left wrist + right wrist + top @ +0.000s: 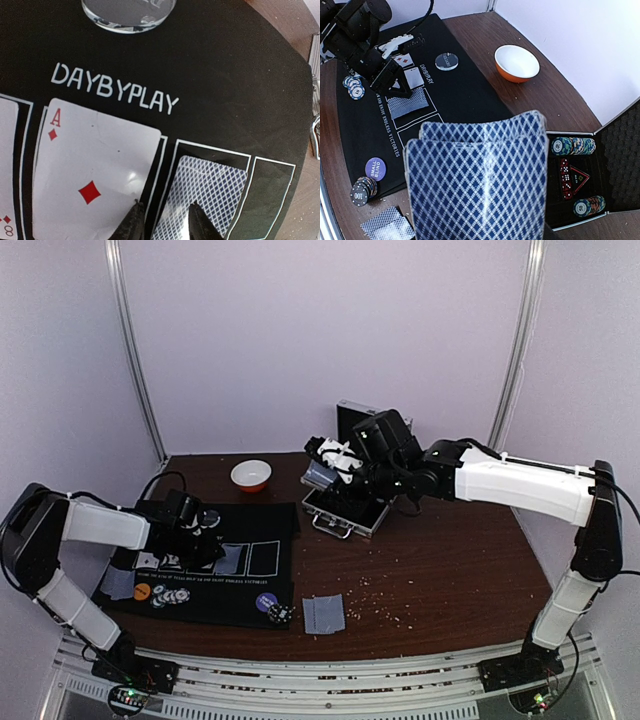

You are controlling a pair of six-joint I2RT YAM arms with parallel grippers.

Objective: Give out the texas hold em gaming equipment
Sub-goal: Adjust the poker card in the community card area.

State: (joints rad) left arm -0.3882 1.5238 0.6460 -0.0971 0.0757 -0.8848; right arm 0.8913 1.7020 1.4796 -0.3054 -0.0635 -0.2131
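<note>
The right gripper (pixel 338 462) is clenching a deck (pixel 480 185) of blue-backed cards above the open case (pixel 335 520), which is sitting toward the middle of the far edge. Its fingers are hiding behind the cards in the wrist view, so I am judging the grip from overhead. The deck is splaying into two or three layers, which suggests slick, thin cards that are likely sliding against each other. A firm pinch across the flat faces near one short end looks safest, squaring the pack first. The left gripper (pixel 166 222) is hovering released, its tips apart with nothing between them, over the line between a face-up ace (pixel 92 170) and a face-down card (pixel 212 192). Both are lying in printed boxes on the black mat (pixel 240 595) at the near-left corner. A single card lying flat is probably giving little to catch, so taking it by a corner or a long edge seems wise, and gently, since it is bendable. Chips (pixel 361 190) are standing in a short stack beside a purple disc (pixel 375 167) at the mat's near edge. They look stiff and heavier, best taken across the rim. A few spare cards (pixel 323 613) are lying on the wood by the near edge.
</note>
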